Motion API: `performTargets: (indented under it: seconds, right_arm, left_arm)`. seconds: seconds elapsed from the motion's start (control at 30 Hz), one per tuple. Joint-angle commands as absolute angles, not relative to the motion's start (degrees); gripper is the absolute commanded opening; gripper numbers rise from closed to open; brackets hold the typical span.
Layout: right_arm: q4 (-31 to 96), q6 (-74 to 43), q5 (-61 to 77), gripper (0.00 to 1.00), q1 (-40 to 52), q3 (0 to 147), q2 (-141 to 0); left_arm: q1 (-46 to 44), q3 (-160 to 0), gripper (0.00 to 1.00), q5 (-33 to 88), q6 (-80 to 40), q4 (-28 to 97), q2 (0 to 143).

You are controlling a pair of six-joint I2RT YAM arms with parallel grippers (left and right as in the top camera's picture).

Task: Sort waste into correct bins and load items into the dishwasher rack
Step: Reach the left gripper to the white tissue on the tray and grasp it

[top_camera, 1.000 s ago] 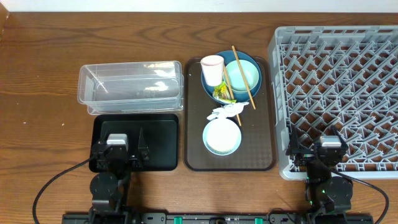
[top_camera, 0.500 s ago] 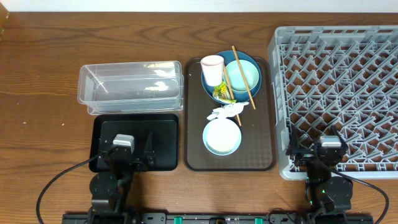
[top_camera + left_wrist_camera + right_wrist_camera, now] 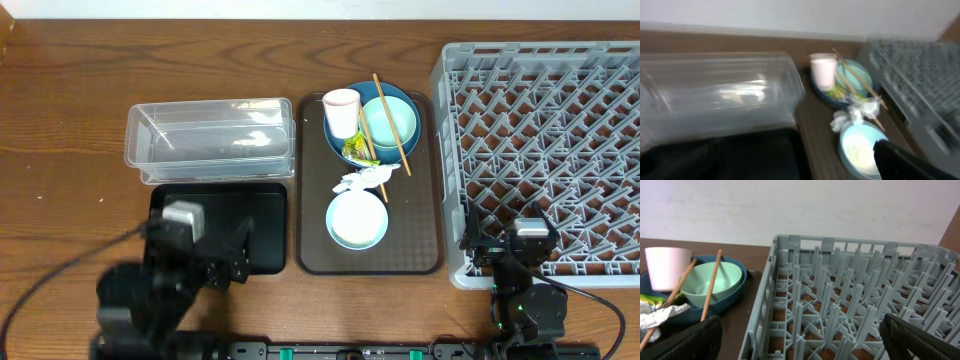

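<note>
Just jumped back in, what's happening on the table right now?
Nothing looks gripped yet. The left gripper is blurred over the black tray; the right gripper sits open at the near edge of the rack. On the brown tray, the blue bowl holds the cup, green bowl, chopsticks and wrapper; the napkin and the rice bowl lie beside it. The tub and rack look empty.

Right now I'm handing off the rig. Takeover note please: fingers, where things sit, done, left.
Left gripper: fingers open, empty, blurred, over the black tray.
Right gripper: open, empty, at the rack near edge.
On the brown tray: dark-blue bowl holding pink cup, mint bowl, wrapper, chopsticks across it; napkin; light-blue bowl with rice.
Clear tub and rack: nothing seen inside.
Done: nothing. Left: everything.
</note>
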State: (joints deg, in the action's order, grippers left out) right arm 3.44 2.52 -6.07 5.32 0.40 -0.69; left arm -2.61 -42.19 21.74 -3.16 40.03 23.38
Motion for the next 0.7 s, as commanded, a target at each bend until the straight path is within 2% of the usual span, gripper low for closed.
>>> performTargets:
  seconds: [0.0,0.17,0.37,0.4,0.47,0.5,0.6,0.67]
  right_arm:
    - [3.64,1.78,-6.63,0.99,4.93,0.3,-0.43]
    - [3.64,1.76,-6.63,0.99,4.93,0.3,-0.43]
    - [3.64,1.78,-6.63,0.99,4.95,0.3,-0.43]
    - [3.64,1.78,-6.63,0.99,4.93,0.3,-0.43]
    - [3.64,1.78,-6.63,0.99,4.95,0.3,-0.43]
    - [3.64,1.78,-6.63,0.99,4.95,0.3,-0.43]
    - [3.64,1.78,-6.61,0.99,4.93,0.3,-0.43]
    - [3.64,1.76,-6.63,0.99,4.95,0.3,-0.43]
  left_arm:
    - [-2.24,-52.1,0.95,29.5,-3.73,46.46,35.18]
    - [-2.24,-64.38,0.95,37.3,-3.77,61.47,53.08]
    - [-2.22,-66.28,0.95,51.99,-3.73,62.37,66.11]
    - [-2.24,-66.26,0.88,53.39,-3.73,62.3,67.59]
    - [-2.57,-66.24,0.65,54.39,-3.73,62.35,70.43]
    - [-3.09,-66.24,0.59,54.26,-3.7,62.33,71.26]
    - [-6.24,-66.24,0.49,49.36,-3.99,61.8,72.4]
    - [-9.26,-66.24,0.49,42.63,-7.2,61.12,72.18]
